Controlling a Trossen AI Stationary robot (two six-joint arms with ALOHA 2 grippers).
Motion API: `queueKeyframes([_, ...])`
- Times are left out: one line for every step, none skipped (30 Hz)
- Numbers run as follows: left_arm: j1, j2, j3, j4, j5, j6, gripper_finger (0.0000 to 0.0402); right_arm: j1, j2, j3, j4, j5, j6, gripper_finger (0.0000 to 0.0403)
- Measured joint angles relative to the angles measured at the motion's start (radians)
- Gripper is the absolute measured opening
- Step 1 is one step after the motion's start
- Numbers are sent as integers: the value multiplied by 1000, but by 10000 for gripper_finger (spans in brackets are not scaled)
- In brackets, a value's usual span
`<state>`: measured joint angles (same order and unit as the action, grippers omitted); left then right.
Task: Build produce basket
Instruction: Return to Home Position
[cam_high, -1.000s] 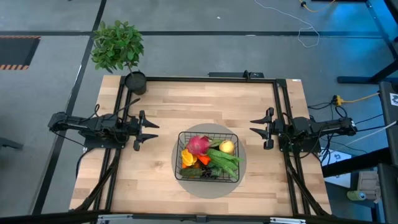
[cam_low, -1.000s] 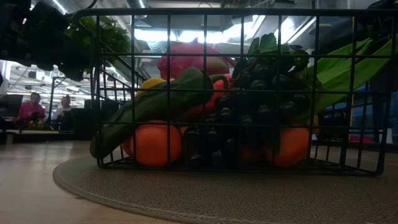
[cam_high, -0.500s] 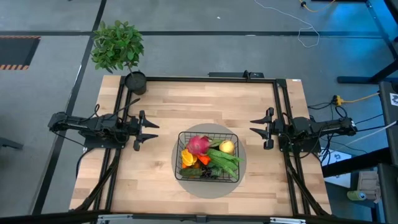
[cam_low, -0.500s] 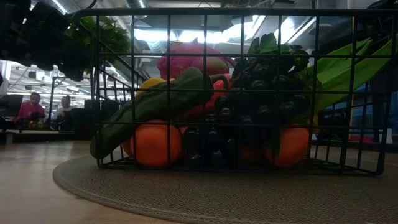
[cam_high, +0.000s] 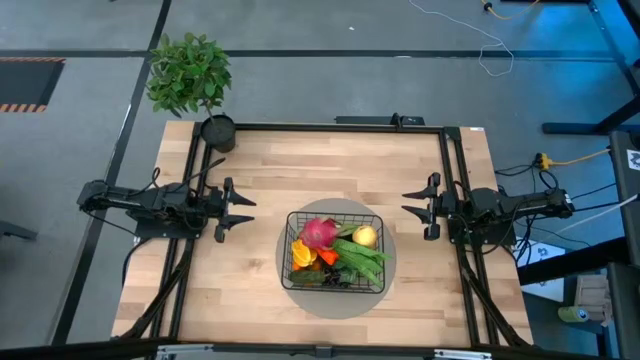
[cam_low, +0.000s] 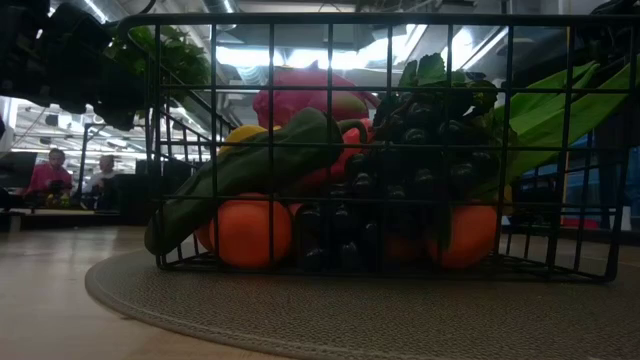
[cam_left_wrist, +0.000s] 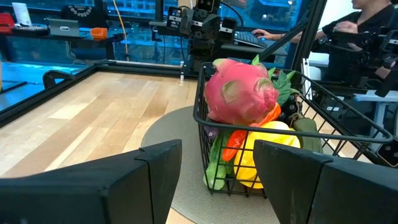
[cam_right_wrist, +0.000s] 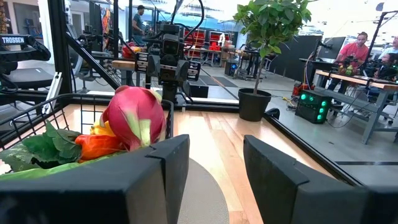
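Near the middle of the table (cam_high: 300, 170), a round mat (cam_high: 281, 256) carried the basket (cam_high: 335, 213), filled with produce (cam_high: 345, 255) and topped by a dragon fruit (cam_high: 319, 233). The left gripper (cam_high: 250, 211) and right gripper (cam_high: 405, 203) hung at opposite table sides, well apart from it, jaws partly open and empty.

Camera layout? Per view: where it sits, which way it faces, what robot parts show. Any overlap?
High view: overhead, straight down on the table; left gripper and right gripper, jaws open, flank the basket.
Low view: table-top height, level into the basket's side; dark bulk, likely the left arm.
Left wrist view: on left wrist, facing the basket; own jaws, right arm beyond.
Right wrist view: mirrored; own jaws, left arm beyond.
Shared: dragon fruit in both wrist views.
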<state>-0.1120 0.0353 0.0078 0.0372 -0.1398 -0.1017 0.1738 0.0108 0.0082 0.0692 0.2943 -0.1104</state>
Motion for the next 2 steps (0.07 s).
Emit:
queueKeyframes([0,0,0,0,0,0,190,0,0,0,0,0,0,155])
queueKeyframes([0,0,0,0,0,0,190,0,0,0,0,0,0,155])
